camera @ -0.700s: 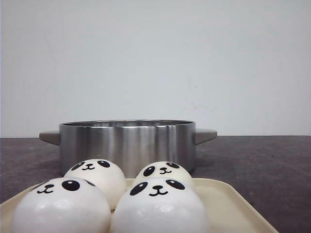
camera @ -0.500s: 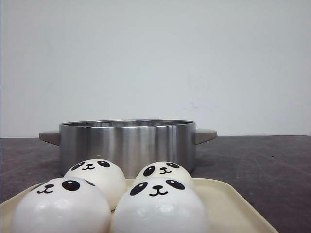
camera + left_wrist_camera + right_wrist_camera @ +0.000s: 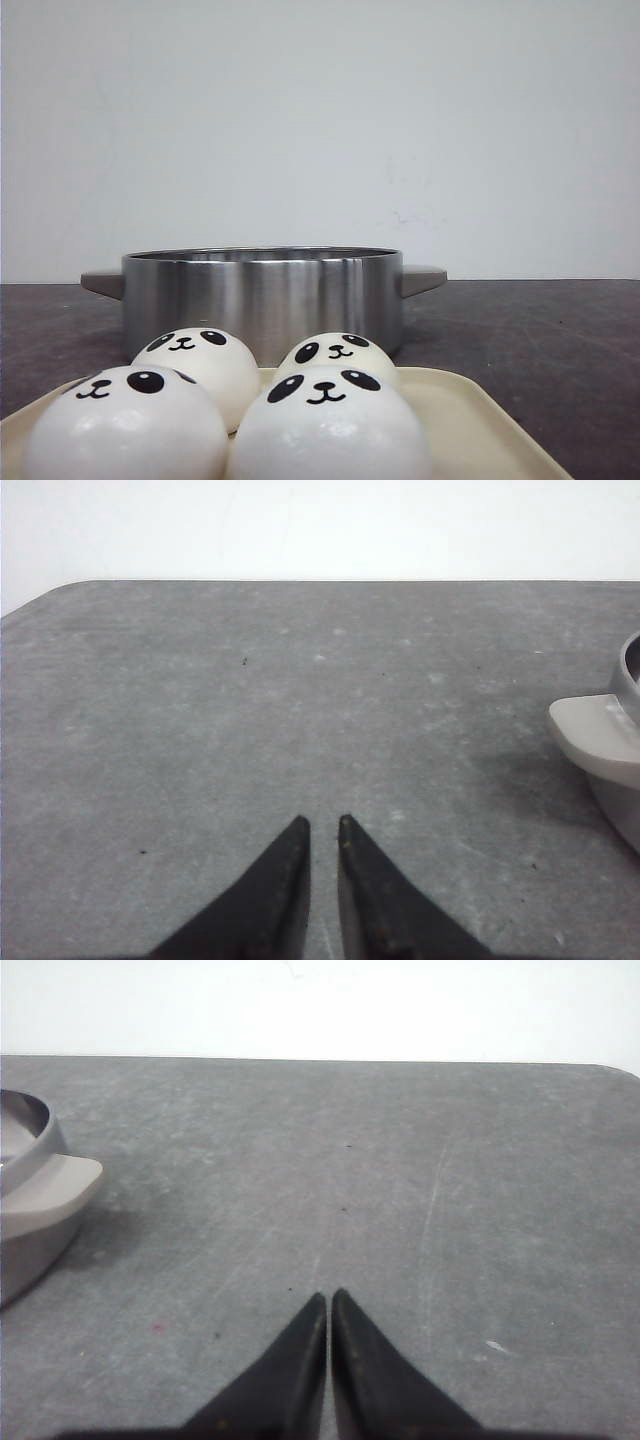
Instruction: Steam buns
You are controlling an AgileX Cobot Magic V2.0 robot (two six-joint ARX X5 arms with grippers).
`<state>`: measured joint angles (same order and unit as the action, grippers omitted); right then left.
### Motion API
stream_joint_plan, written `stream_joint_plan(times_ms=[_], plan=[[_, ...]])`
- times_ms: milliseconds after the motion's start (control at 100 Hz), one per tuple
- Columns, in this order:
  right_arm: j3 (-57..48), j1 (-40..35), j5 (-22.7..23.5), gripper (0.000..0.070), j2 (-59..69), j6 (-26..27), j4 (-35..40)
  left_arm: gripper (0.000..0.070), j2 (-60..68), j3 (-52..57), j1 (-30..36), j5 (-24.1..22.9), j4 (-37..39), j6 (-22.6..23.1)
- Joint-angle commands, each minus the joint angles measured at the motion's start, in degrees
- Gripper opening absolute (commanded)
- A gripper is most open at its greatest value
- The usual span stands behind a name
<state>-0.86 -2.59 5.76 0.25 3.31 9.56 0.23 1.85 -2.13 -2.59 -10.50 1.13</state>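
Note:
Several white panda-face buns sit on a cream tray (image 3: 470,420) at the front of the front view: one front left (image 3: 125,425), one front right (image 3: 330,425), one back left (image 3: 200,365), one back right (image 3: 335,355). Behind them stands a steel pot (image 3: 262,295) with grey handles. Neither gripper shows in the front view. My left gripper (image 3: 321,823) is slightly open and empty over bare table, with the pot's handle (image 3: 590,735) to one side. My right gripper (image 3: 328,1297) is shut and empty, with the pot's other handle (image 3: 50,1185) to its side.
The dark grey table (image 3: 540,330) runs back to a white wall. Its rounded far corners show in both wrist views. The pot's rim stands higher than the buns.

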Motion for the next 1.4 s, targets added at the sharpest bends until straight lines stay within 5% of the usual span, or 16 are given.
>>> stream_joint_plan(times_ms=[0,560,690,770,970,1140,1280,1390], plan=[[0.2,0.0,-0.1,0.0007,0.0,0.5,-0.5,0.0003,0.0,-1.0,-0.1,0.3,-0.2,0.8],[0.2,0.1,-0.2,0.0007,0.0,0.9,-3.5,0.0003,0.0,-1.0,-0.1,0.3,0.3,0.5],[0.1,0.1,2.0,0.0007,0.0,4.2,-8.0,0.0003,0.0,-1.0,-0.1,5.7,3.0,-16.7],[0.1,0.1,2.0,0.0007,0.0,10.6,-10.8,0.0003,0.0,-0.9,-0.1,6.9,3.2,-22.8],[-0.3,0.1,3.3,0.0006,0.0,22.3,-14.2,0.0003,0.0,0.2,-0.1,10.5,2.4,-27.7],[-4.7,0.1,15.8,0.0005,0.0,30.3,-8.9,0.0006,0.2,3.2,-0.1,18.9,2.1,-32.7],[-14.1,0.1,19.7,0.0005,1.0,26.4,1.9,0.0010,2.3,12.2,0.0,24.2,-6.6,-31.7],[-23.2,0.1,18.7,0.0005,5.0,18.6,5.8,0.0010,7.4,22.3,0.0,23.4,-13.5,-24.4]])
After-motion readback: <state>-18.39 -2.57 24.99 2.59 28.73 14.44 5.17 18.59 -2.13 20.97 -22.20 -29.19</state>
